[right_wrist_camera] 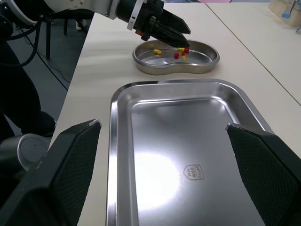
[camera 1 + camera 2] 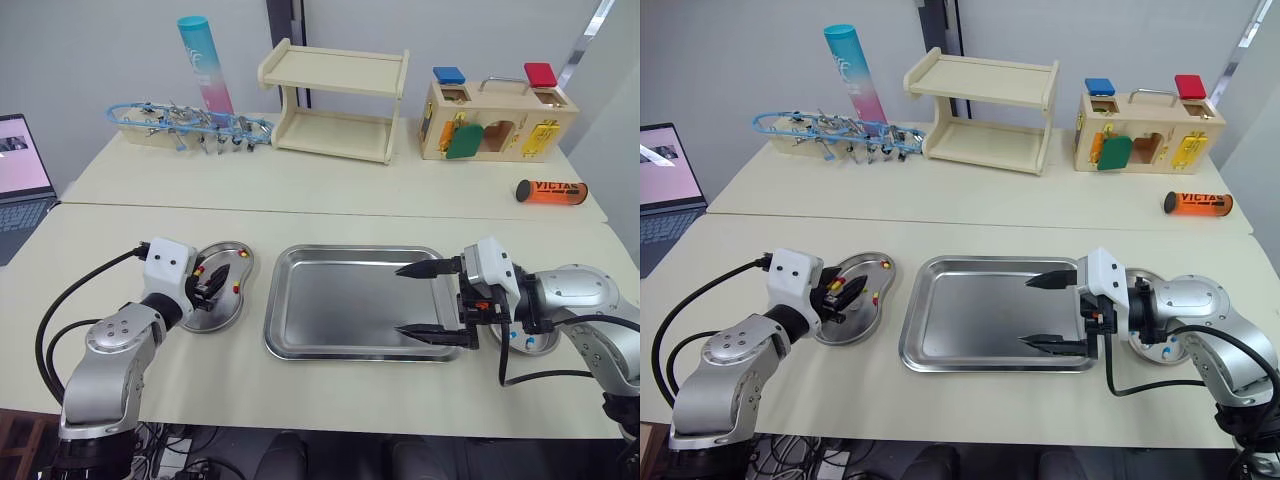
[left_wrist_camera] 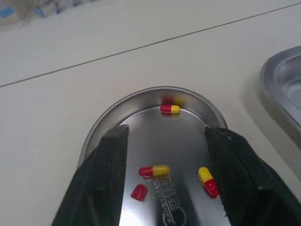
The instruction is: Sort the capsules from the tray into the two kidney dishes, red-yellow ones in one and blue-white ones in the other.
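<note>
A steel tray (image 2: 340, 300) lies in the middle of the table, and its floor is bare metal in the right wrist view. Left of it, the left kidney dish (image 2: 228, 300) holds several red-yellow capsules (image 3: 154, 171). My left gripper (image 2: 208, 288) hangs open just over this dish, its fingers (image 3: 108, 155) on either side of the capsules. My right gripper (image 2: 400, 300) is open wide over the tray's right end with nothing between its fingers. Behind it, partly hidden, is the right kidney dish (image 2: 1162, 355) with blue-white capsules (image 2: 527, 347).
Along the back of the table stand a rack of instruments (image 2: 190, 125), a tall blue-pink tube (image 2: 205, 65), a wooden shelf (image 2: 335, 100) and a wooden lock box (image 2: 495, 120). An orange tube (image 2: 550, 190) lies at the right. A laptop (image 2: 20, 170) is at the far left.
</note>
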Robot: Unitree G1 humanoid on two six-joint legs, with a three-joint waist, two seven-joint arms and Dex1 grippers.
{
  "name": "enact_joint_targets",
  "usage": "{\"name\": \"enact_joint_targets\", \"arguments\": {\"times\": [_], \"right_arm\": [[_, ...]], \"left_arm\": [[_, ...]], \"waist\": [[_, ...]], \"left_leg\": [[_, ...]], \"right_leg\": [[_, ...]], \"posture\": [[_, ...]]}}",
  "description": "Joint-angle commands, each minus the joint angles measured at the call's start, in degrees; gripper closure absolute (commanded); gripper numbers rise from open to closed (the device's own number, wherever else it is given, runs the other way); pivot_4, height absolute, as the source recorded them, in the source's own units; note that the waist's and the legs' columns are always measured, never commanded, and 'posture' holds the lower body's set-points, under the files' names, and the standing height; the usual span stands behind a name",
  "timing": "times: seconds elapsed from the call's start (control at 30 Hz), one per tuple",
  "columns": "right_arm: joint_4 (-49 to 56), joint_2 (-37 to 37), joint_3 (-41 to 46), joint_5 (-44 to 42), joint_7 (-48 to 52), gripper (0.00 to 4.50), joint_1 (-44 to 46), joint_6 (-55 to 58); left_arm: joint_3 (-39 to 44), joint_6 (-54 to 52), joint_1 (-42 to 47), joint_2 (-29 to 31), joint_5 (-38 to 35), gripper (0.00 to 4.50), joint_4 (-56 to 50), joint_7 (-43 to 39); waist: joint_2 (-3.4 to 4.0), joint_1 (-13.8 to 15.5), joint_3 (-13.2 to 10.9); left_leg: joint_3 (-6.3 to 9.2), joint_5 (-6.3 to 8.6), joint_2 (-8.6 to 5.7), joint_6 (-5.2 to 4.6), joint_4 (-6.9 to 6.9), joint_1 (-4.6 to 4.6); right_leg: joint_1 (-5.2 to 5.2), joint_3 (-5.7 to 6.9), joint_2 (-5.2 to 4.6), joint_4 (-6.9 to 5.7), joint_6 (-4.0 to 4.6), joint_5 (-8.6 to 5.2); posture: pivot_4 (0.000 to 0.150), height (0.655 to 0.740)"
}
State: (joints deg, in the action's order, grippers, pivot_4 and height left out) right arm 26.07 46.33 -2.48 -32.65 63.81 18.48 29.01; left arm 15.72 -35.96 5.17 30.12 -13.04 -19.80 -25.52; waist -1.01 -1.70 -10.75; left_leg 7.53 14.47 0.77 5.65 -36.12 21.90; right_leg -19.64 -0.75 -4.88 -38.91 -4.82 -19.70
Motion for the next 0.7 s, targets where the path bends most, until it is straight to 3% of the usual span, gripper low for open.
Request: {"name": "enact_joint_targets", "arguments": {"times": [0.03,0.1,0.13,0.33,0.53,0.7], "right_arm": [[0.5,0.5,1.2,0.1,0.7,0.0,-0.1,-1.6],[0.3,0.5,1.2,0.3,0.8,0.0,0.0,-1.8],[0.1,0.5,1.2,0.4,0.9,0.0,0.0,-2.1],[-1.1,0.3,1.1,1.9,1.3,0.0,0.1,-4.3],[-0.8,0.6,2.7,2.6,0.2,0.0,-1.1,-5.2],[-2.1,5.8,9.3,3.4,0.7,0.0,-5.8,-5.2]], "left_arm": [[1.1,0.3,-0.2,0.3,-0.6,0.69,-3.5,1.0],[1.5,0.1,-0.4,0.4,-0.9,0.09,-4.1,1.2],[1.8,0.2,-0.6,0.7,-0.9,0.04,-4.5,1.3],[4.2,-0.1,-1.5,2.2,-2.6,0.04,-6.2,0.5],[14.0,-5.6,-1.2,6.4,-14.3,0.04,-4.9,-6.1],[20.7,-8.8,-3.1,20.4,-18.1,0.04,4.2,-18.1]], "waist": [[0.0,0.0,0.0],[0.0,0.0,0.0],[0.0,0.0,0.0],[0.0,0.0,0.0],[0.0,0.0,0.0],[0.0,-0.1,0.0]], "left_leg": [[0.0,0.0,0.0,0.0,0.0,0.0],[0.0,0.0,0.0,0.0,0.0,0.0],[-0.01,0.0,0.0,0.0,0.0,0.0],[0.0,0.0,0.0,0.0,0.0,0.0],[0.0,0.0,0.0,0.0,0.02,0.01],[-0.02,0.01,0.0,-0.01,0.04,0.01]], "right_leg": [[0.0,0.01,0.0,0.0,0.0,0.0],[0.0,0.0,0.0,0.0,0.0,0.0],[0.0,-0.01,0.0,0.0,0.0,0.0],[-0.01,-0.01,0.0,0.0,0.0,0.0],[-0.02,0.01,0.0,0.0,0.01,0.0],[-0.07,-0.01,0.0,-0.02,0.01,-0.01]], "posture": [[0.15,0.74],[0.15,0.74],[0.15,0.74],[0.15,0.74],[0.15,0.74],[0.15,0.74]]}}
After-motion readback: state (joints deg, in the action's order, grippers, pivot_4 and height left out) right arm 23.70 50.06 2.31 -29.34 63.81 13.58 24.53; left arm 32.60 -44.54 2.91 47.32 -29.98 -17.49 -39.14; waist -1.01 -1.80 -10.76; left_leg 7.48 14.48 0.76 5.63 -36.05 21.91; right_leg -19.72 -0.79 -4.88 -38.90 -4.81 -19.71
